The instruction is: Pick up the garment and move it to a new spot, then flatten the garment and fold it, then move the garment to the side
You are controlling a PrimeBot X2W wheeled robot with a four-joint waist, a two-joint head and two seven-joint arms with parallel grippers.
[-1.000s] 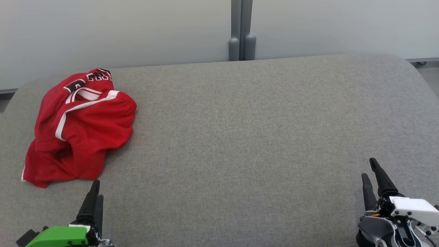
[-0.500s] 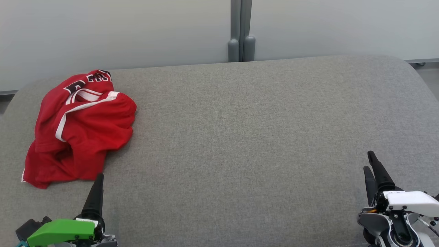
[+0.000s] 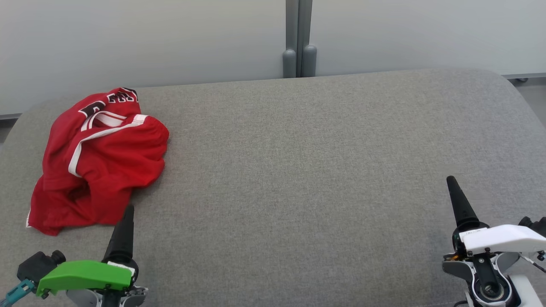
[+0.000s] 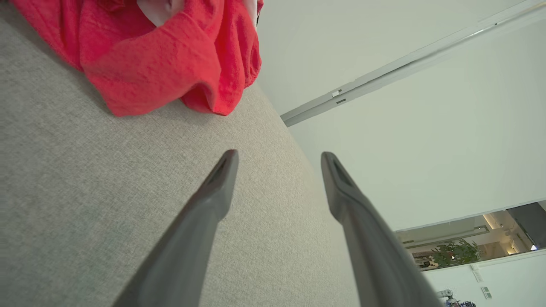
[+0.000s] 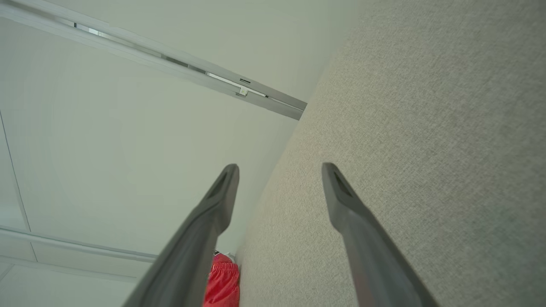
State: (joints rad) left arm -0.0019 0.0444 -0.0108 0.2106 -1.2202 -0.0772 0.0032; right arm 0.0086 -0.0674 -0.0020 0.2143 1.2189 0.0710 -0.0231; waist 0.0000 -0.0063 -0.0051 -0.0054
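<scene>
Garment (image 3: 100, 162), a red jersey with white trim, lies crumpled at the far left of the grey fabric-covered desk (image 3: 298, 170). Its longer run goes from the near-left corner away from the robot, leaning slightly right. The left fingers (image 3: 121, 238) stand spread apart and empty just beside its near right corner. In the left wrist view a strip of bare desk separates them (image 4: 200, 221) from the cloth (image 4: 170, 55), which lies ahead and off to the robot's left. The right fingers (image 3: 460, 209), also parted and holding nothing, sit well apart across the desk, where the jersey (image 5: 222, 277) shows small and distant. The left arm is plainly the nearer, so the pick likely falls to it, reaching forward and leftward.
</scene>
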